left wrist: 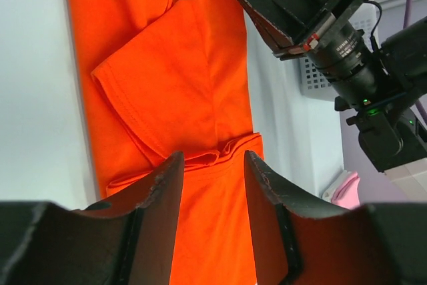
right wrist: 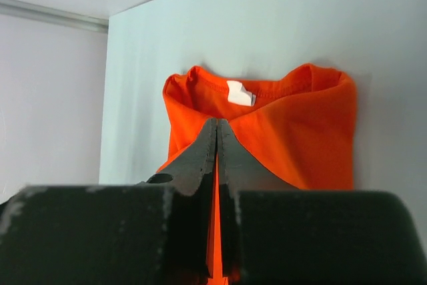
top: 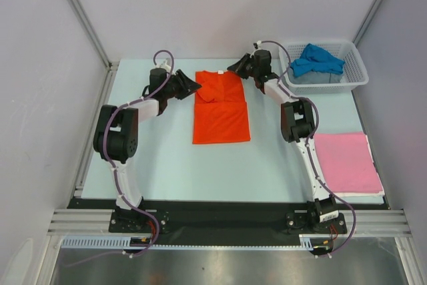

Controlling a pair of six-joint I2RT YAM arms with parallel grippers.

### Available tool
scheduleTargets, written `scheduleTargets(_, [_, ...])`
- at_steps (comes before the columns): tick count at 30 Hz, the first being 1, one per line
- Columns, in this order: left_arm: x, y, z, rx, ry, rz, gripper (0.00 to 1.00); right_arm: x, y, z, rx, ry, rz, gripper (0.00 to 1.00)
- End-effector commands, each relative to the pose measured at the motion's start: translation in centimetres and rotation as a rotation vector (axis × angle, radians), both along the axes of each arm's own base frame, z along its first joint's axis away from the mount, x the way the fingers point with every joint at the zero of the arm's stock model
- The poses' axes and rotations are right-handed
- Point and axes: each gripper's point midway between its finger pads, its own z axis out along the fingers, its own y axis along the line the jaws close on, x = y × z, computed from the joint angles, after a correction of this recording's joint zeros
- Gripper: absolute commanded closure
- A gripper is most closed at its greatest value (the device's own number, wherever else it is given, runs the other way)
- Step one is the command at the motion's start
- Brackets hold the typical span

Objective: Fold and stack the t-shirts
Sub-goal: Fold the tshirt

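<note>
Orange-red cloth t-shirt lay half-folded on the pale desk between open left pincer and closed right pincer; folded pink t-shirt lay nearby, while crumpled blue t-shirt sat in the white mesh basket.

Matt orange cloth t-shirt

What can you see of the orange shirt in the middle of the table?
The orange-red t-shirt looks like soft cloth. It lies flat on the pale table, folded into a narrow rectangle with its sleeves turned inward. Its collar, with a white label, points away from the arms. The right fingers are shut at its far right corner; the open left fingers are by its left edge.
</note>
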Motion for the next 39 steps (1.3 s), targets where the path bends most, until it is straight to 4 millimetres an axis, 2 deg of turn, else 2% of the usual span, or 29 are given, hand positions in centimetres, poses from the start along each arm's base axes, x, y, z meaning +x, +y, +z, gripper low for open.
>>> scheduleTargets(1, [0.6,-1.3,1.6,-0.037,-0.059,-0.018,0.54,1.7,0.2,2.9,0.041,-0.097,-0.050,1.00])
scheduleTargets(9, [0.4,-2.2,2.5,-0.030,-0.072,-0.034,0.54,2.3,-1.5,-1.2,-0.001,-0.024,-0.123,1.00])
scheduleTargets(17, [-0.5,-1.9,2.9,0.001,-0.079,-0.045,0.55,3.3,-4.9,-3.7,-0.092,0.026,-0.256,1.00])
scheduleTargets(23, [-2.0,-1.8,2.6,0.013,-0.067,-0.067,0.55,3.6,-7.7,-6.6,-0.101,0.116,-0.345,0.99])
scheduleTargets(24, [-2.3,-1.8,2.3,0.013,-0.060,-0.071,0.56,3.5,-7.9,-7.5,-0.090,0.141,-0.352,0.99])
scheduleTargets(28, [-3.4,-1.7,2.7,0.024,-0.059,-0.090,0.56,3.9,-9.1,-7.8,-0.061,0.172,-0.405,0.99])
scheduleTargets(29, [-3.6,-1.6,2.8,0.031,-0.061,-0.094,0.56,3.6,-9.4,-8.5,-0.074,0.203,-0.413,0.99])
scheduleTargets(31, [-4.1,-1.4,2.7,0.045,-0.047,-0.103,0.56,3.7,-9.5,-8.4,-0.055,0.199,-0.407,0.99])
scheduleTargets(32, [-4.3,-1.3,3.4,0.057,-0.066,-0.110,0.56,4.1,-9.2,-7.7,-0.044,0.182,-0.398,0.96])
scheduleTargets(34, [-5.0,-1.2,3.6,0.073,-0.051,-0.124,0.53,4.1,-8.6,-7.1,-0.030,0.168,-0.353,0.92])
scheduleTargets(35, [-5.3,-0.9,4.4,0.089,-0.071,-0.131,0.51,4.3,-8.4,-6.0,-0.020,0.149,-0.341,0.87])
scheduleTargets(37, [-6.1,-0.2,4.2,0.129,-0.042,-0.131,0.46,4.3,-7.9,-4.2,-0.016,0.123,-0.304,0.84])
scheduleTargets(38, [-6.3,0.7,5.0,0.166,-0.067,-0.126,0.44,4.4,-7.8,-1.9,-0.008,0.093,-0.295,0.81])
scheduleTargets(39, [-7.0,1.3,4.5,0.190,-0.035,-0.120,0.43,4.3,-7.6,-0.7,-0.010,0.078,-0.285,0.79])
